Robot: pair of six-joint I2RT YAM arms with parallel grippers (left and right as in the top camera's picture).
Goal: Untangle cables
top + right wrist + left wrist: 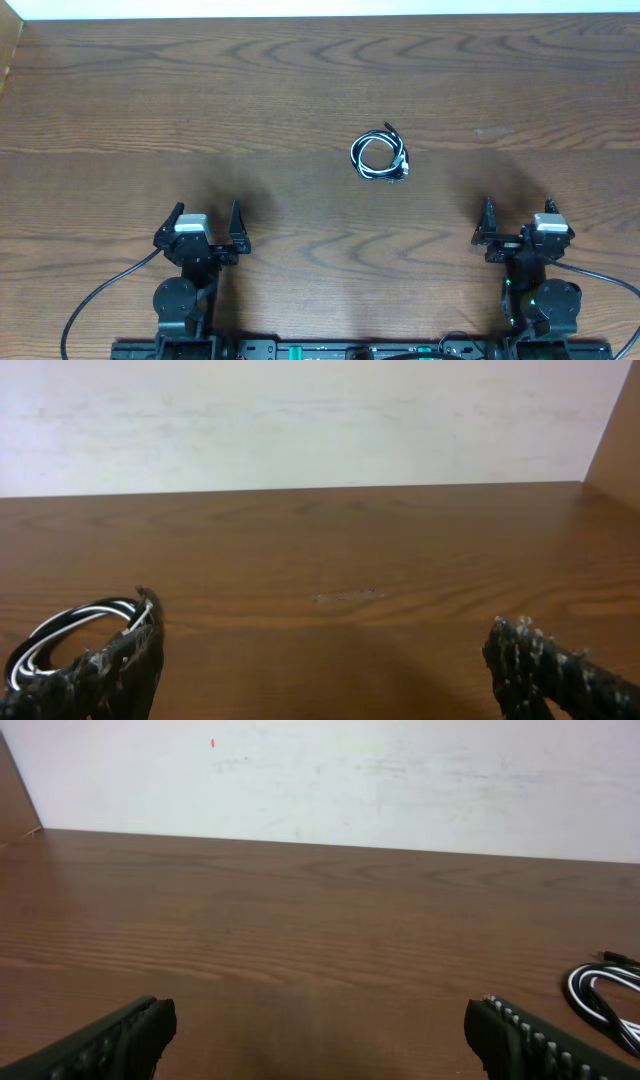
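Note:
The cables (380, 156) lie as one small coil of thin black and white cord on the wooden table, a little right of centre. My left gripper (207, 222) rests open near the front edge, well to the coil's lower left. My right gripper (517, 222) is open too, to the coil's lower right. In the left wrist view the cables (606, 990) show at the far right, beyond the open gripper (320, 1025). In the right wrist view the cables (70, 632) sit at the far left, partly behind the left finger of the open gripper (322, 655).
The brown wooden table (300, 90) runs to a white wall at the back. Thick black arm cables (95, 300) trail from both grippers towards the sides. A raised wooden side (10, 50) borders the table at far left.

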